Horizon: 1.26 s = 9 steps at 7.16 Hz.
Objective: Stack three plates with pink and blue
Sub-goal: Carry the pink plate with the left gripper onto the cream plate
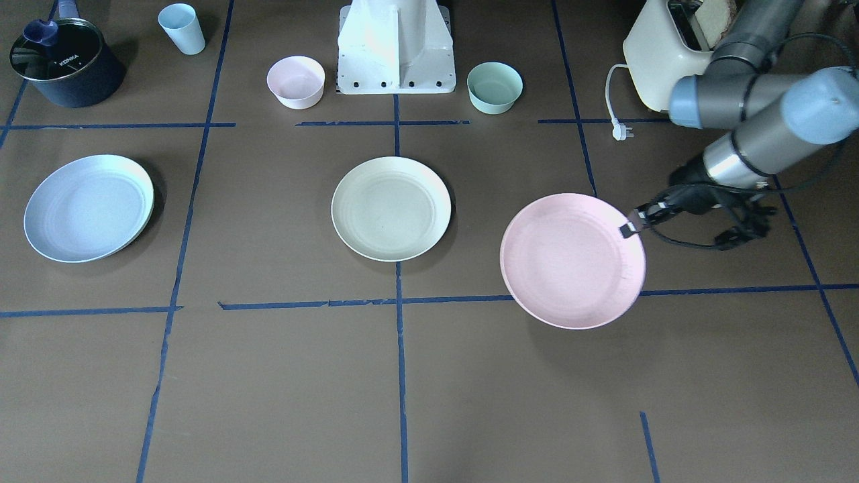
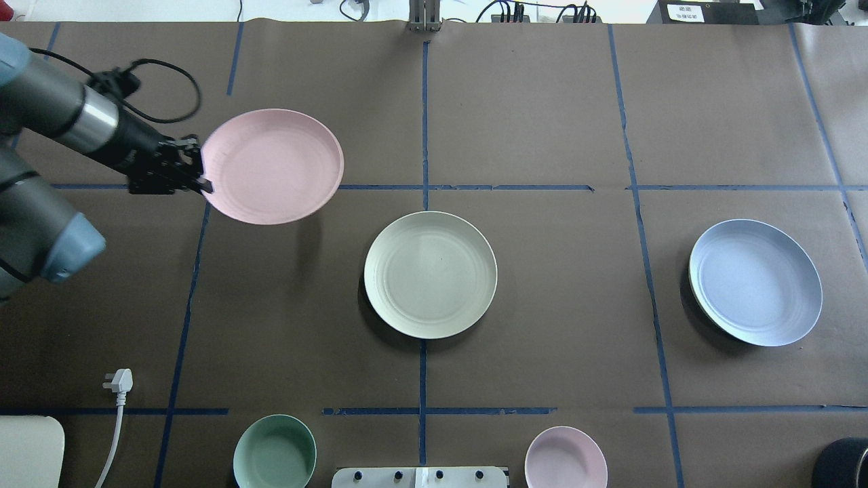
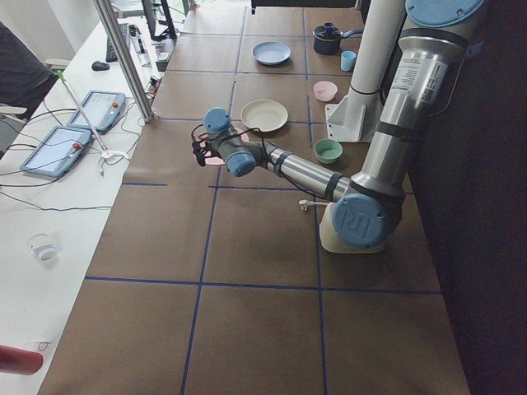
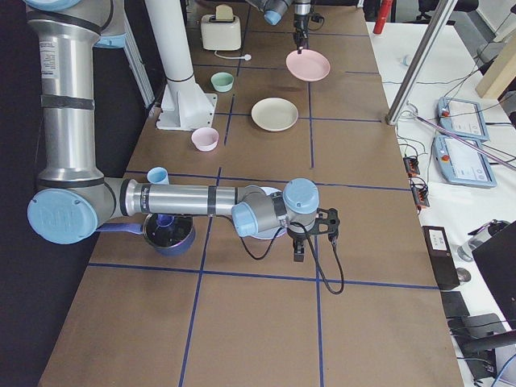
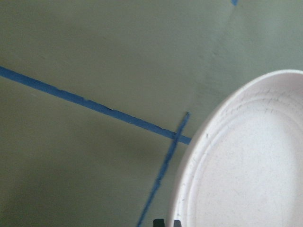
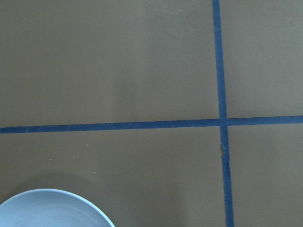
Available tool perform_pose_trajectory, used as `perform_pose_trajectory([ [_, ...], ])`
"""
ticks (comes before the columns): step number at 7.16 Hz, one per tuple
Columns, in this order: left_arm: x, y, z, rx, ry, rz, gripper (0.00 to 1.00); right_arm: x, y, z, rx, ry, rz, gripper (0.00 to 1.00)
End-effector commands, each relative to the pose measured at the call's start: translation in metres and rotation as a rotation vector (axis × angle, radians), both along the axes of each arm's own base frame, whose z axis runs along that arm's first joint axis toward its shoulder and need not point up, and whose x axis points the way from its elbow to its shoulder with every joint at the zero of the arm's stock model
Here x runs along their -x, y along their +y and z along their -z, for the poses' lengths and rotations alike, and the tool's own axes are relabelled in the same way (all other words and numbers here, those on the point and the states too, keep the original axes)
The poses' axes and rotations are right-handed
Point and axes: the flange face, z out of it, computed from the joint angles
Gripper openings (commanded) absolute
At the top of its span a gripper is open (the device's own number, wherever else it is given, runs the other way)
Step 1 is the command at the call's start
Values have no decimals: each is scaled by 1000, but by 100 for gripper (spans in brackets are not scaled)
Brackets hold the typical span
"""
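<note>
My left gripper (image 1: pixel 631 225) is shut on the rim of the pink plate (image 1: pixel 572 260) and holds it level above the table, casting a shadow. It shows so in the overhead view too, gripper (image 2: pixel 203 181) on plate (image 2: pixel 272 166), and the plate fills the lower right of the left wrist view (image 5: pixel 246 165). The cream plate (image 1: pixel 390 208) lies at the table's middle (image 2: pixel 430 274). The light blue plate (image 1: pixel 87 206) lies on the robot's right side (image 2: pixel 755 281); its edge shows in the right wrist view (image 6: pixel 52 210). My right gripper (image 4: pixel 300 250) hangs near the blue plate; it is open.
A small pink bowl (image 1: pixel 296 81) and a mint-green bowl (image 1: pixel 494 86) flank the robot base (image 1: pixel 396 47). A toaster (image 1: pixel 664 54) with a loose plug (image 1: pixel 621 131) stands behind the left arm. A dark pot (image 1: pixel 66 62) and a blue cup (image 1: pixel 182 28) stand at the far left corner in the front view.
</note>
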Motion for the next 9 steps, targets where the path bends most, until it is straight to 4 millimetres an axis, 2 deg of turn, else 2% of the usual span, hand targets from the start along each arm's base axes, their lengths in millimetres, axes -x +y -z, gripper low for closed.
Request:
perform_pose_trajectory([
  [1, -99, 58, 90, -3, 72, 5, 0, 32, 1, 14, 9, -54, -34, 100],
  [2, -132, 82, 110, -22, 81, 10, 0, 35, 2, 16, 12, -67, -29, 100],
  [4, -177, 115, 115, -56, 69, -15, 0, 38, 1, 18, 11, -71, -22, 100],
  [5, -188, 125, 115, -61, 66, -30, 0, 38, 1, 18, 11, -71, -22, 100],
  [8, -191, 130, 112, -59, 62, -39, 1, 39, 1, 18, 11, -71, -20, 100],
  [9, -189, 131, 112, -60, 64, -39, 6, 39, 1, 18, 11, -71, -20, 100],
])
